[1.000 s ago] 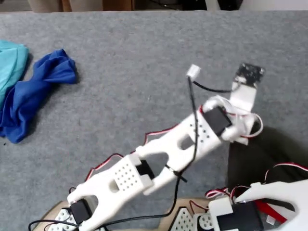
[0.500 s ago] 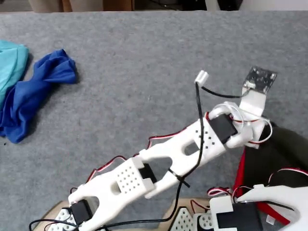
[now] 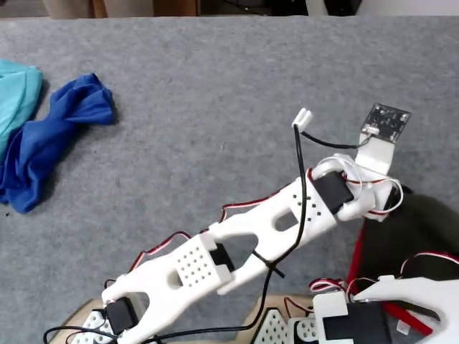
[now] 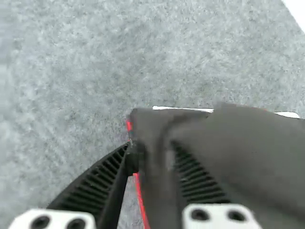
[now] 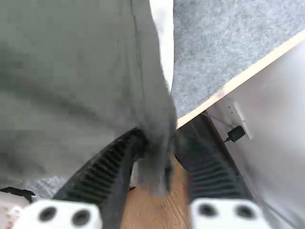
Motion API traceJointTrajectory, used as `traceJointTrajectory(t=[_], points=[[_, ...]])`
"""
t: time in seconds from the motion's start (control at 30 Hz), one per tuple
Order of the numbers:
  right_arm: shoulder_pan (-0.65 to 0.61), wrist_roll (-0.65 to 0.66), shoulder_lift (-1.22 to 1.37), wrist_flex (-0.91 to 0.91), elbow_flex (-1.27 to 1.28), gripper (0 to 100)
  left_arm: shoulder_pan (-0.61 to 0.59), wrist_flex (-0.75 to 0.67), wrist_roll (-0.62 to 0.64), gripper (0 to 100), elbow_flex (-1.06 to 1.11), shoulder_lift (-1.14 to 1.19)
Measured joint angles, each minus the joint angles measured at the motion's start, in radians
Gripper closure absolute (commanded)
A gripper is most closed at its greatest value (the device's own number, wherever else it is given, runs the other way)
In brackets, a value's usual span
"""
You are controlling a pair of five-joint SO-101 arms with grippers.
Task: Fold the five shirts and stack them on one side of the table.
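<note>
Your left gripper (image 4: 150, 160) is opening around a fold of the dark grey shirt (image 4: 238, 143), with a red edge of fabric (image 4: 139, 191) showing just under the fingertips. Your right gripper (image 5: 159, 143) is also opening around this shirt (image 5: 71, 71), near the table's edge (image 5: 224, 88). From above, the dark shirt (image 3: 416, 236) lies at the right side of the grey table (image 3: 215, 72), over the red layer (image 3: 356, 261). Well apart at the left edge, a crumpled blue shirt (image 3: 54, 136) lies touching a teal shirt (image 3: 16, 89).
</note>
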Motion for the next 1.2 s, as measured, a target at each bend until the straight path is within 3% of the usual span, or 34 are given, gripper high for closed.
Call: traceJointTrajectory(t=[0.23,0.3,0.43,0.53,0.73,0.9,1.2], points=[[0.006,0.031,0.0,0.021,-0.011,65.9,-0.049,0.015,0.031,81,0.0,0.0],[0.006,0.035,0.0,0.068,-0.037,71.7,-0.071,0.034,0.031,81,0.0,0.0],[-0.041,0.037,0.0,0.184,-0.1,97.8,-0.14,0.149,0.031,90,-0.078,0.0],[-0.121,0.037,-0.002,0.287,-0.138,96.4,-0.212,0.247,0.029,98,-0.172,-0.008],[-0.287,-0.034,-0.028,0.384,-0.172,99.3,-0.397,0.486,-0.135,98,-0.35,-0.011],[-0.456,-0.051,-0.121,0.385,-0.152,99.3,-0.621,0.565,-0.273,98,-0.358,-0.014],[-0.89,-0.095,-0.25,0.388,0.044,99.0,-1.192,0.569,-0.364,98,-0.14,-0.044]])
